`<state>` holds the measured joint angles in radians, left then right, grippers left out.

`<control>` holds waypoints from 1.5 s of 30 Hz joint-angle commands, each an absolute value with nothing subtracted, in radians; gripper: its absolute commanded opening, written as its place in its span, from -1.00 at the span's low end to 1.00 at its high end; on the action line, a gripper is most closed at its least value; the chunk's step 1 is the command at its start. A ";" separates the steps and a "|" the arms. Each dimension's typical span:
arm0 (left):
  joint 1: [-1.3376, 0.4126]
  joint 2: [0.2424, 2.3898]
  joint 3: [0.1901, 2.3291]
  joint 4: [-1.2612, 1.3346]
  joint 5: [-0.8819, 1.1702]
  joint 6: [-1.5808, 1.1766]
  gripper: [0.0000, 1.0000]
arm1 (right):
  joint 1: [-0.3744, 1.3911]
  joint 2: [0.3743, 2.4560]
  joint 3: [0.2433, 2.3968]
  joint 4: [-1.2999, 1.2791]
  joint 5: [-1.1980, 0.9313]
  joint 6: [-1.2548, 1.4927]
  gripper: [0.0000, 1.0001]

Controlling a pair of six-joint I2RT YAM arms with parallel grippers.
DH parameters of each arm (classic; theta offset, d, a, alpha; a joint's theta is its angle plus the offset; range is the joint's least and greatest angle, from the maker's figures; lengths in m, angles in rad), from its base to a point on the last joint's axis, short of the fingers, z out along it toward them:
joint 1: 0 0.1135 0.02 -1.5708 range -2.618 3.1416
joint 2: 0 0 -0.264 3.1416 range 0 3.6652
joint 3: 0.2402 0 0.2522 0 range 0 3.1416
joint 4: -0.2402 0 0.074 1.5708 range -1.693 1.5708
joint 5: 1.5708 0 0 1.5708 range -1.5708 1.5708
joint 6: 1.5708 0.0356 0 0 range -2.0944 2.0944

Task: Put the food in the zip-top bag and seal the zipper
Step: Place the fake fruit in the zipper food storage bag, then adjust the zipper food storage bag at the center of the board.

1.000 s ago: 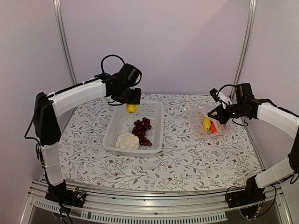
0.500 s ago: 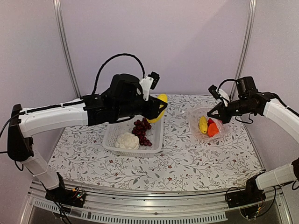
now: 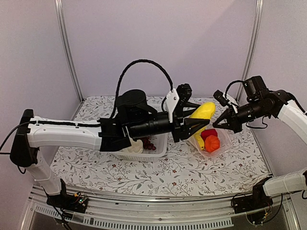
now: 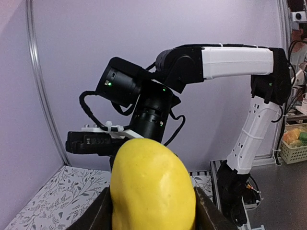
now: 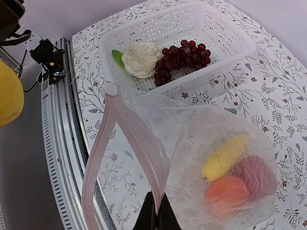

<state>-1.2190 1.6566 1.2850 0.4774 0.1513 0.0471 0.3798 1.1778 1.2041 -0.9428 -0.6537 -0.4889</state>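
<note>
Left wrist view: the yellow piece [image 4: 152,184] runs off the bottom edge and covers all but slivers of my left fingers [image 4: 97,216]. Top view, centre: my left arm [image 3: 72,134] hides most of the basket [image 3: 162,143]. Right wrist view: the contents of the zip-top bag [image 5: 192,129] are blurred by the plastic, and my right gripper [image 5: 156,214] is cut off at the bottom edge.

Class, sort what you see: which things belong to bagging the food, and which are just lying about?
Job: zip-top bag, zipper, carried yellow fruit, bagged yellow piece, red piece, orange piece, grapes, cauliflower.
Lying about: white basket, floral table cover.

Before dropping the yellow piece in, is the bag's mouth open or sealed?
Open: the right gripper pinches the zipper strip, its two sides spread apart.
</note>
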 commanded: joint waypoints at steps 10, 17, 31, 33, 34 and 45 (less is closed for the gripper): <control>-1.228 1.930 1.448 0.623 0.154 0.250 -0.04 | 0.386 1.226 1.346 -1.054 -0.720 -0.484 -1.00; -1.229 1.923 1.439 0.624 0.032 0.244 0.58 | 0.385 1.254 1.374 -1.028 -0.638 -0.442 -1.00; -1.274 1.616 1.258 0.457 -0.246 0.070 0.53 | 0.208 1.372 1.503 -0.895 -0.430 -0.374 -1.00; -1.272 1.566 1.203 0.382 -0.314 0.021 0.49 | 0.182 1.400 1.533 -0.854 -0.353 -0.372 -1.00; -1.272 1.546 1.180 0.341 -0.354 0.005 0.48 | 0.171 1.413 1.548 -0.836 -0.322 -0.372 -1.00; -1.156 1.528 1.147 -0.216 -0.392 -0.438 0.50 | 0.163 1.359 1.392 -0.663 -0.452 -0.372 -1.00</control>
<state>-1.2289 1.4940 1.1267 0.0532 -0.4171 -0.2443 0.1642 1.4151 1.5177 -0.7609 -0.3412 -0.3782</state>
